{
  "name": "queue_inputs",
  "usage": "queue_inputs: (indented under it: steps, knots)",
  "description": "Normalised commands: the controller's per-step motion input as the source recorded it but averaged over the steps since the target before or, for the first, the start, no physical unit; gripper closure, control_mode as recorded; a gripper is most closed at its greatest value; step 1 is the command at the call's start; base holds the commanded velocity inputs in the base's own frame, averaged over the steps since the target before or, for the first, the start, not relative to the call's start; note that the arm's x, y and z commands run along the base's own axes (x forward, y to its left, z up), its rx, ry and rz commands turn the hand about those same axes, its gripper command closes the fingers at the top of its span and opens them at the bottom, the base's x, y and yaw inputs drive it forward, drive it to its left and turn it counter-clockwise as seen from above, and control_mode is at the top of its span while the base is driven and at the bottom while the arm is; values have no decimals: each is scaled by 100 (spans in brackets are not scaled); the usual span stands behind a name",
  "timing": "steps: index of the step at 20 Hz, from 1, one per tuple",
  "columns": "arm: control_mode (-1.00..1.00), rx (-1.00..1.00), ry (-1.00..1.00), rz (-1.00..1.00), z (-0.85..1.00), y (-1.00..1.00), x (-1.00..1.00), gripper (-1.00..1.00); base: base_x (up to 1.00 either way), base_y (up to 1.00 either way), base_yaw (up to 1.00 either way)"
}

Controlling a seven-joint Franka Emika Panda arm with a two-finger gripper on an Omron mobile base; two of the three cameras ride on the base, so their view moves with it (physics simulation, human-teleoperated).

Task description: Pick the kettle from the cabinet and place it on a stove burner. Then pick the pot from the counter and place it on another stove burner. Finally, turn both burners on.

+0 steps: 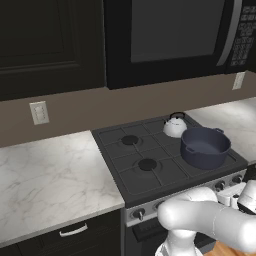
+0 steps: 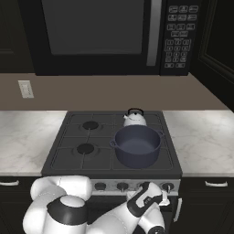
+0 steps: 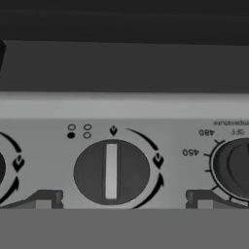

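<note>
Pincer (image 3: 124, 206) spread wide before my knob (image 3: 111, 171) on stove front; pot (image 2: 136, 146) & kettle (image 2: 134, 119) on right-side burners.

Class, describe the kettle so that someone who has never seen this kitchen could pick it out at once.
Find the black stove set in the marbled counter under the microwave. On its right side, the kettle stands at the back, just behind the pot. Unlike that wide, dark, lidless pot, it is small, white and domed, with a black arched handle.
</note>
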Motion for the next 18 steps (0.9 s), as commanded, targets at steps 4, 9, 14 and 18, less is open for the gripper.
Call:
queue_inputs:
  steps: [4,9,14,18]
  knots:
    - [-100,0,0,0,-14,0,7,-100,0,0,0]
    - [-100,0,-1,0,-16,0,4,-100,0,0,0]
    - [-100,0,-1,0,-5,0,11,-100,0,0,0]
    - [-100,0,-2,0,-3,-1,12,-100,0,0,0]
